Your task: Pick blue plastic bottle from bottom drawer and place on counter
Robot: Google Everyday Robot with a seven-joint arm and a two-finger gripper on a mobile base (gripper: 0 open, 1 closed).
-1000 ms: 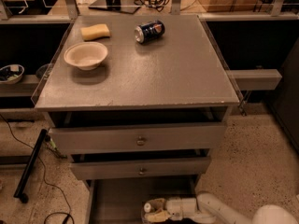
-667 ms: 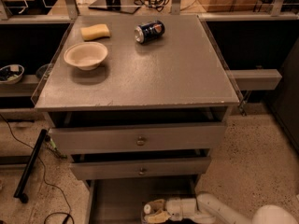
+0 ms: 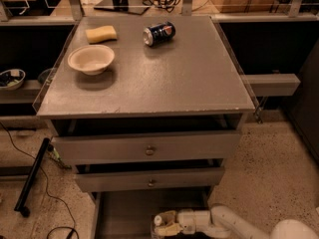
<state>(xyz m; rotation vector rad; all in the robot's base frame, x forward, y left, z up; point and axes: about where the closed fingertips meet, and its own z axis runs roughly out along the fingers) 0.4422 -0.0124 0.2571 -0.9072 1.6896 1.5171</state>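
Note:
The bottom drawer (image 3: 124, 210) stands pulled out under the cabinet, its flat grey floor showing at the frame's lower edge. My gripper (image 3: 165, 223) is down inside it, at the front right, with the white arm (image 3: 229, 223) coming in from the lower right. A small white piece (image 3: 157, 220) shows right at the gripper's tip; it may be the cap of the blue plastic bottle, whose body I cannot make out. The counter (image 3: 189, 78) is the speckled grey top above.
On the counter lie a dark blue soda can (image 3: 159, 33) on its side, a yellow sponge (image 3: 101, 34) and a cream bowl (image 3: 91, 59). Two knob-fronted drawers (image 3: 149, 150) are slightly open above the gripper. A black pole (image 3: 32, 177) and cable lie on the floor at left.

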